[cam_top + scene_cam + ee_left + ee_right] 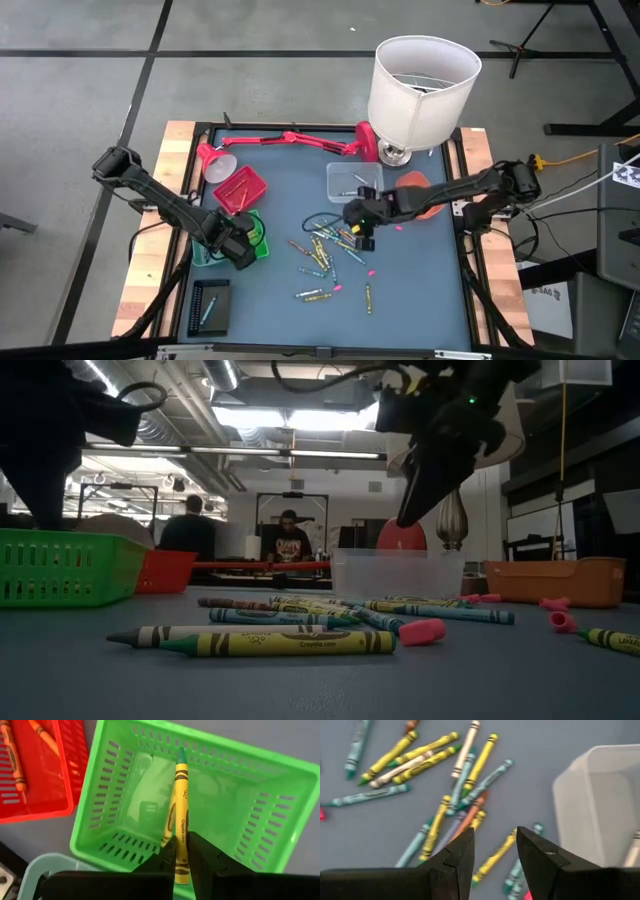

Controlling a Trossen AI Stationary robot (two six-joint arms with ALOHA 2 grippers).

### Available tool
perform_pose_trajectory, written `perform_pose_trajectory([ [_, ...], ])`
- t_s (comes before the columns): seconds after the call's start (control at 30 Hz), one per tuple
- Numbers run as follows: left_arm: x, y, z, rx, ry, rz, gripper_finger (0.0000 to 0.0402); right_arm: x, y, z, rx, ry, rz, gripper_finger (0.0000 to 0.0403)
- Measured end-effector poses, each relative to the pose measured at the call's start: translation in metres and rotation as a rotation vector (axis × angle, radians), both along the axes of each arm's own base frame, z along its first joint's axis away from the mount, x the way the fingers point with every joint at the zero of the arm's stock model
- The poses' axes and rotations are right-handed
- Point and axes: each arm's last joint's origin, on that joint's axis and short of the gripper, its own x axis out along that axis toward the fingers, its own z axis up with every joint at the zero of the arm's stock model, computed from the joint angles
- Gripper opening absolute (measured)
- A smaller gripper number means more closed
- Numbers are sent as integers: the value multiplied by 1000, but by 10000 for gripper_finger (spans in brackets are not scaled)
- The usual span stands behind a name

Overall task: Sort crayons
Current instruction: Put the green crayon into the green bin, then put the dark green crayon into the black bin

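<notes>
We see two dark, jointed arms — the left arm (160, 195) and the right arm (470, 190) — each ending in blunt black fingers (540, 855).

Green tray (280, 780) — yellow-green crayon (181, 820)

Light: bright ceiling strips (300, 420) in low view, arms silhouetted.
Blur: crayons (435, 765) soft, perhaps motion.
Overhead: even, shadows faint.
</notes>
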Motion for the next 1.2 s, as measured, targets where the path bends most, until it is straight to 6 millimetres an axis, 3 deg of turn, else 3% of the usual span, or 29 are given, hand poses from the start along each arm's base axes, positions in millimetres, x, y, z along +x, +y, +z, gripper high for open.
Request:
perform_pose_trajectory([
  [0.33,0,1,-4,25,-25,2,87,-6,32,0,78,-6,-39,144],
  [0.63,4,1,-3,62,-84,6,97,-12,57,-5,123,17,-55,144],
  [0.9,5,1,-3,74,-100,8,86,-23,72,-33,114,115,-62,144],
  [1.2,6,0,-3,68,-122,7,84,-21,79,-57,144,173,-136,144],
])
